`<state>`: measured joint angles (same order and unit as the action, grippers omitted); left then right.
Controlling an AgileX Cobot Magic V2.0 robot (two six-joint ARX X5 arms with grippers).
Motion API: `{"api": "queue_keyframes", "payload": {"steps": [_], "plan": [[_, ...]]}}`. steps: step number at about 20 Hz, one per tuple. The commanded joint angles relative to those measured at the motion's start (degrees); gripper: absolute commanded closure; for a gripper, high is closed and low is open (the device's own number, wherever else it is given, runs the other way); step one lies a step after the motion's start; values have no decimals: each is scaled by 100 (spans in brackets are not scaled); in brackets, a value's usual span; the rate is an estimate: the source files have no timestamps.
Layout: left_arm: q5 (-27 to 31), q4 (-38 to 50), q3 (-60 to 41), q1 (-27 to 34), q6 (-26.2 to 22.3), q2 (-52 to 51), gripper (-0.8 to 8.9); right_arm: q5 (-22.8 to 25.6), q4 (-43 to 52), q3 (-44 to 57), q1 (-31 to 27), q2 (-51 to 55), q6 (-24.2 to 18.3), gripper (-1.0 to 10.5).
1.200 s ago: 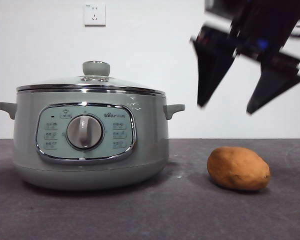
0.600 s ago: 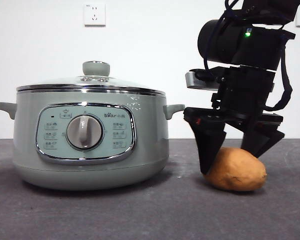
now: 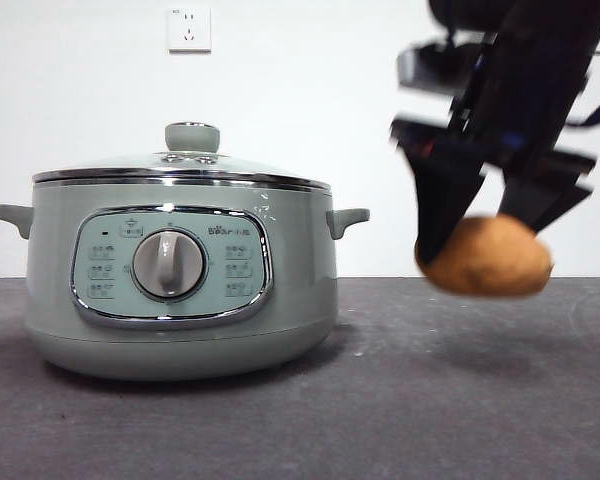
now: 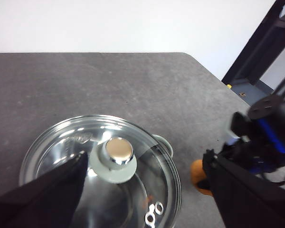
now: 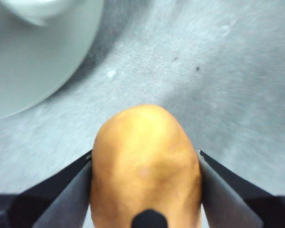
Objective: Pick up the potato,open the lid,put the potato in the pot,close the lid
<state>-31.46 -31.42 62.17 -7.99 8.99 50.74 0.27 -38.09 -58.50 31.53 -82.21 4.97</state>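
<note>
my right pincer [image 3: 485, 235] is clamped on the oval, matte orange-brown potato [image 3: 488, 257], held clear above the grey tabletop [image 3: 380, 400] beside the pot [image 3: 180, 280]. my left pincer [image 4: 142, 190] hangs spread apart over the domed glass lid [image 4: 102, 166], which sits on the pot.

Plain white wall [image 3: 300, 110], white power socket [image 3: 189, 29] high on it, dark grey speckled table [image 3: 380, 420]

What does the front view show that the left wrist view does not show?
Only the front view: the sage-green pot's chrome-framed control panel with dial, and the white wall socket. Only the left wrist view: the left claw, open above the glass lid. Both: the lid's green knob, and the right claw holding the orange-brown potato.
</note>
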Motion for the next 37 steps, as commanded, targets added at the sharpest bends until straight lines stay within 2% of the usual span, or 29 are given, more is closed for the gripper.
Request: {"api": "queue_keyframes", "payload": {"steps": [1, 5, 9, 14, 17, 30, 32, 36, 37], "plan": [[15, 258, 15, -210, -20, 264, 409, 22, -236, 2, -2, 424, 109, 958], [643, 490, 61, -844, -39, 868, 409, 31, -621, 2, -2, 1080, 166, 958], [1613, 459, 507, -1427, -352, 1589, 410, 31, -852, 2, -2, 1598, 295, 958], [2498, 302, 955, -1725, -610, 2439, 410, 184, -1036, 2, -2, 1978, 315, 958], [2616, 249, 955, -1757, -610, 2815, 410, 461, -1185, 2, -2, 2100, 317, 958], [2695, -15, 955, -1797, -627, 3320, 415, 472, -1213, 2, -7, 2149, 317, 958], [2688, -20, 955, -1799, -627, 3327, 491, 472, -1213, 2, -7, 2149, 317, 958], [2653, -87, 955, -1801, -627, 3340, 510, 470, -1213, 2, -7, 2149, 317, 958], [2653, -118, 955, -1801, -627, 3340, 557, 470, -1213, 2, -7, 2149, 317, 958]]}}
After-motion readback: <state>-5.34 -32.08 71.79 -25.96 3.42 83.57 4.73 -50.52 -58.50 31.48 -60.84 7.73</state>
